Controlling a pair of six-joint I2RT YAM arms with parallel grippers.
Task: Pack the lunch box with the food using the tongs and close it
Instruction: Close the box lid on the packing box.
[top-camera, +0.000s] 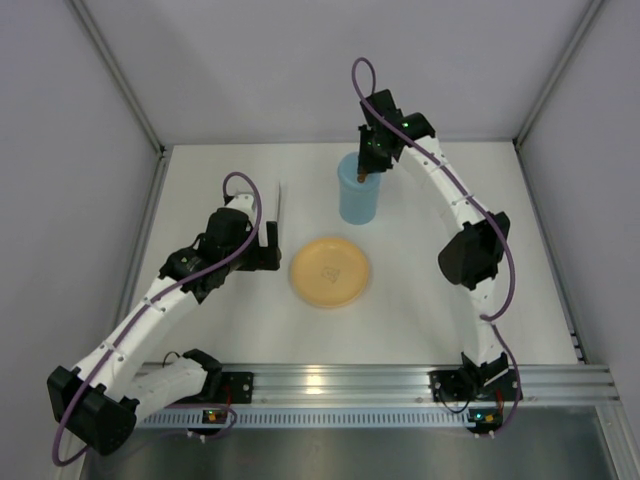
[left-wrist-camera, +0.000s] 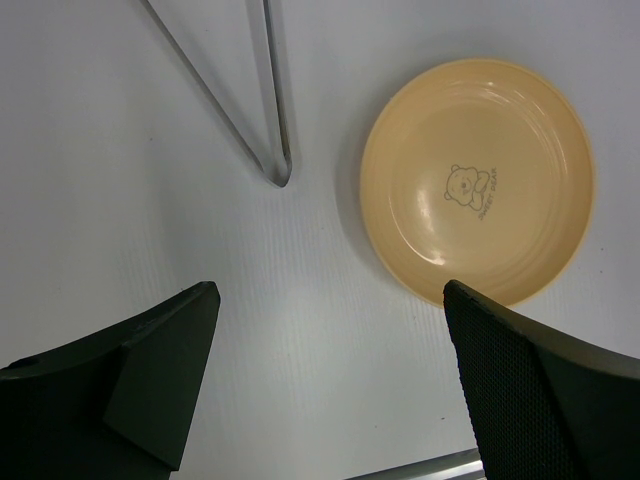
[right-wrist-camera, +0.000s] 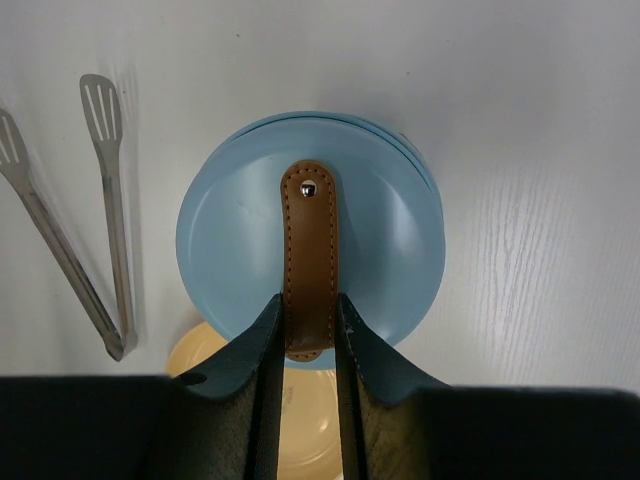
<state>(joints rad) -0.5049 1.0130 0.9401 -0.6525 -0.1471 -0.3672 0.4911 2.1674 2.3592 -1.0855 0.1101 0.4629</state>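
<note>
Left gripper (left-wrist-camera: 328, 300) loose, right gripper (right-wrist-camera: 308, 305) pinching the lid's tab (right-wrist-camera: 308, 240)

Left one's wide open over the table (left-wrist-camera: 120, 200), with the tongs (left-wrist-camera: 275, 90) lying flat just beyond it and the yellow plate (left-wrist-camera: 400, 230) to their right. Further back and right, the lunch box (top-camera: 357, 205) stands upright with the lid (right-wrist-camera: 230, 250) on top, and the right one's clamped on that brown tab.

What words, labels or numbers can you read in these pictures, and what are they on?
Plate: one short line of print under the bear drawing, too small and blurred to read.
Lid: no writing shows.
Tongs: no writing shows.
</note>
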